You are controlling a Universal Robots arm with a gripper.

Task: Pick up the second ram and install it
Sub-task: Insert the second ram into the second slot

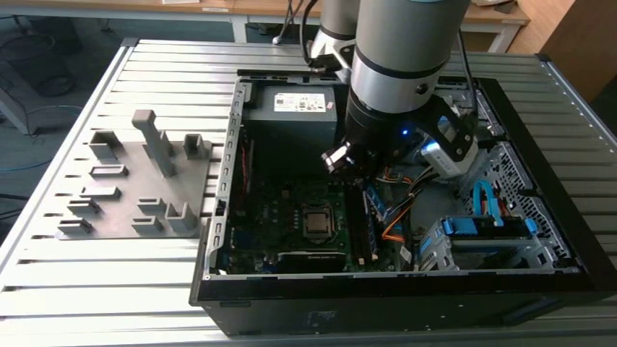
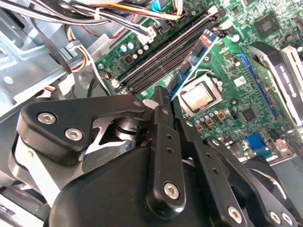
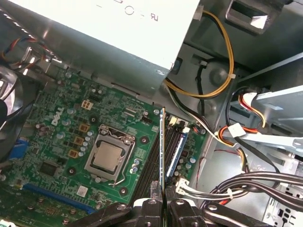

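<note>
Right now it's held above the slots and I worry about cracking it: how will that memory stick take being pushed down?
The memory stick looks thin and straight, probably stiff and light. Gripped edge-on by the claw, it may snap if tilted.

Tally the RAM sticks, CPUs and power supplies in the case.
RAM sticks: 2 (held stick in the gripper, slotted stick)
CPU: 1
Power supply: 1
Total: 4

Ram (image 3: 163,156) above mobo (image 3: 61,118) slots.
</note>
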